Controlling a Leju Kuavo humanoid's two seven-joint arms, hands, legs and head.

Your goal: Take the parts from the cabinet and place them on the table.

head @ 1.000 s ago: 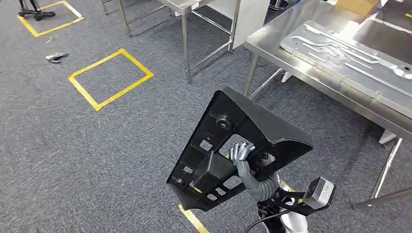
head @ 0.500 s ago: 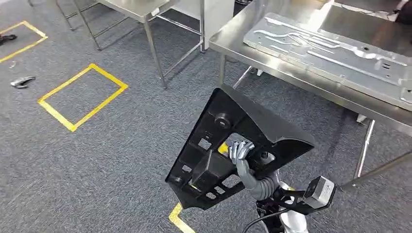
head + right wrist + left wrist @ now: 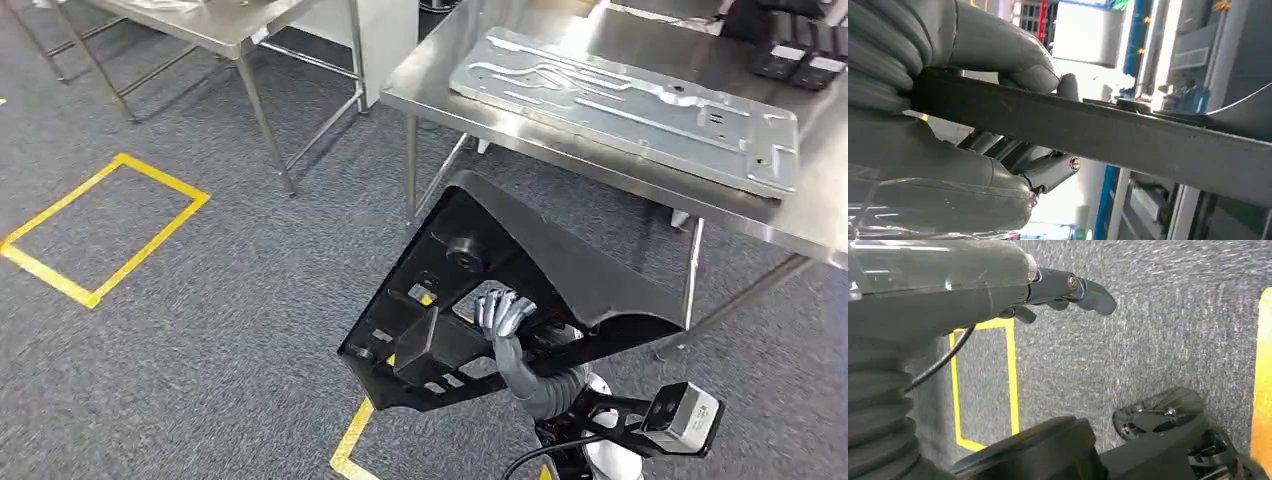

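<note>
A large black plastic part (image 3: 520,260), roughly triangular with cut-outs and ribs, is held up in front of me, tilted on edge. My right hand (image 3: 500,315) grips it through a cut-out near its lower middle. In the right wrist view the thumb and fingers (image 3: 998,65) clamp the part's flat edge (image 3: 1098,125). The steel table (image 3: 450,95) stands ahead and to the right, beyond the part. My left hand (image 3: 1063,287) hangs over the grey carpet, holding nothing, with its fingers loosely extended.
A large stamped metal plate (image 3: 620,105) lies on the steel table, with dark boxes (image 3: 800,50) at its far right. A second steel table (image 3: 200,25) stands at the back left. Yellow tape marks a square (image 3: 100,230) on the carpet and a line (image 3: 350,445) near my feet.
The camera has turned, so the floor marks slid left and the table with the metal plate came toward the centre. The black part stays in my right hand, same pose.
</note>
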